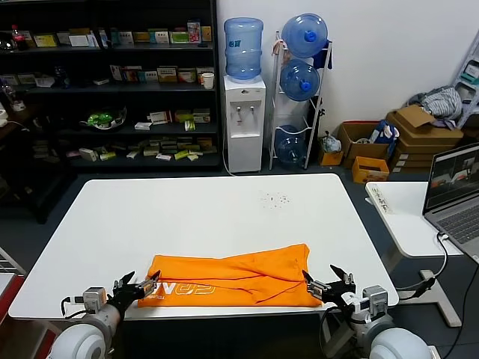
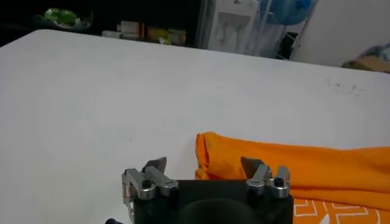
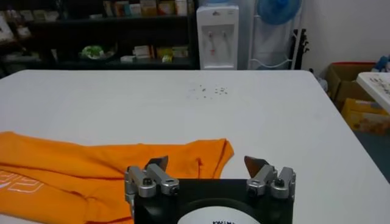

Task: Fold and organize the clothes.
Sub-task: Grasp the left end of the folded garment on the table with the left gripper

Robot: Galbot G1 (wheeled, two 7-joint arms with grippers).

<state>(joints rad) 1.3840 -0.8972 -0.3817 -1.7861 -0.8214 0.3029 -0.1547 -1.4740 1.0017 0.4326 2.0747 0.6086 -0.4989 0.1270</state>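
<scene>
The bright orange thin-fabric T-shirt (image 1: 232, 280), folded into a long band, lies with its long axis running from the left hand (image 1: 138, 288) across to the right hand (image 1: 323, 284), white lettering showing near the left one. It rests at the near edge of a white rounded tabletop (image 1: 187, 217); dark shelves (image 1: 112, 82) and a white water dispenser (image 1: 245, 123) stand beyond. Both hands sit spread at the shirt's ends, seemingly just short of the cloth.
</scene>
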